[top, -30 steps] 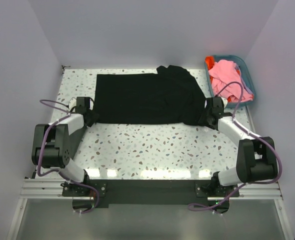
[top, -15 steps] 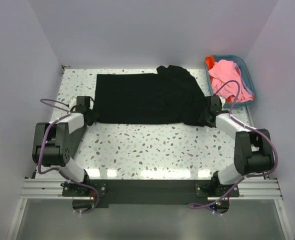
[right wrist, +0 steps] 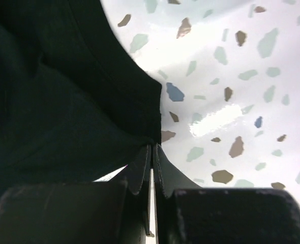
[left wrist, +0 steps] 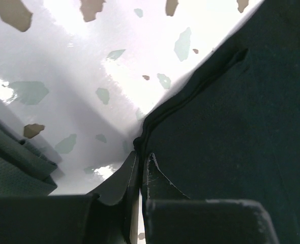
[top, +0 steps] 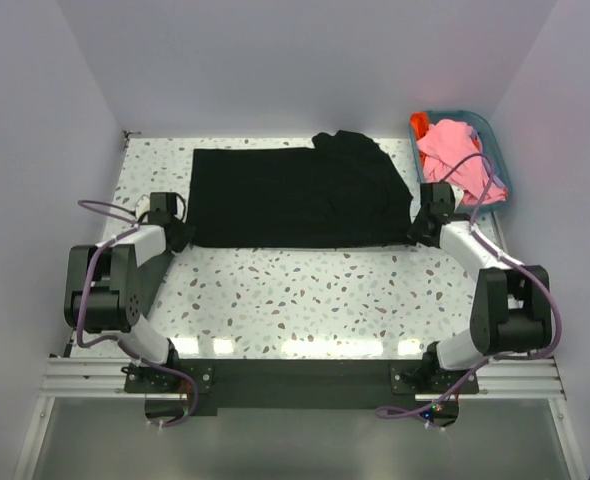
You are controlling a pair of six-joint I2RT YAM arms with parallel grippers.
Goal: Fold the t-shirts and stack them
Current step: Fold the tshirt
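Note:
A large black t-shirt [top: 295, 195] lies spread flat across the back half of the table. My left gripper [top: 182, 236] is at its near left corner, and in the left wrist view the jaws [left wrist: 142, 156] are shut with the shirt's hem [left wrist: 190, 89] pinched at their tips. My right gripper [top: 416, 230] is at the near right corner. In the right wrist view it [right wrist: 153, 148] is shut on the corner of the black fabric [right wrist: 63, 101]. A pink t-shirt [top: 453, 152] and an orange-red one [top: 420, 127] lie bundled in the basket.
A teal plastic basket [top: 496, 152] stands at the back right corner, just behind the right arm. White speckled tabletop [top: 305, 295] lies between the shirt and the arm bases. Purple walls close in the table on three sides.
Both grippers have closed onto the black shirt's near corners. The right gripper has shifted a little toward the back, and the bulge of fabric at the near right is drawn in, leaving a straighter near edge.

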